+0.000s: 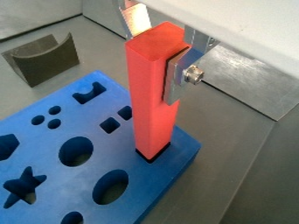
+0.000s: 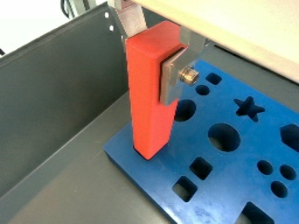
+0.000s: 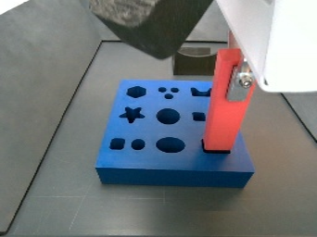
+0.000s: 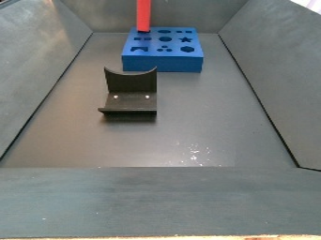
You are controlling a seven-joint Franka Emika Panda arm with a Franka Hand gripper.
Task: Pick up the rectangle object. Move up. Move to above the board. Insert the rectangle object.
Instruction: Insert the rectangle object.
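The rectangle object (image 1: 156, 92) stands upright, its lower end sunk into a rectangular hole at a corner of the board (image 1: 52, 144). In both wrist views the gripper (image 1: 163, 68) is clamped on the upper part of the bar: one silver finger plate (image 1: 176, 80) lies flat against a side face, with a round screw head just beside it. The opposite finger is hidden behind the bar, so the jaws are closed to the bar's width, holding it.

In a side view the red-orange bar (image 3: 224, 100) rises in the right half of the frame, and the gripper (image 3: 235, 81) grips it near its top, below the white body of the arm. Its foot sits in the near right corner of the blue board (image 3: 155, 148), whose top shows star, circle, square and hexagon cutouts.

In a side view taken from farther off, the board (image 4: 164, 56) lies at the upper centre of the frame, with the bar (image 4: 143, 14) standing on its left part. The fixture (image 4: 128, 95) stands on the grey floor (image 4: 189, 131) in front of the board, well apart from it; the gripper itself is out of frame there.
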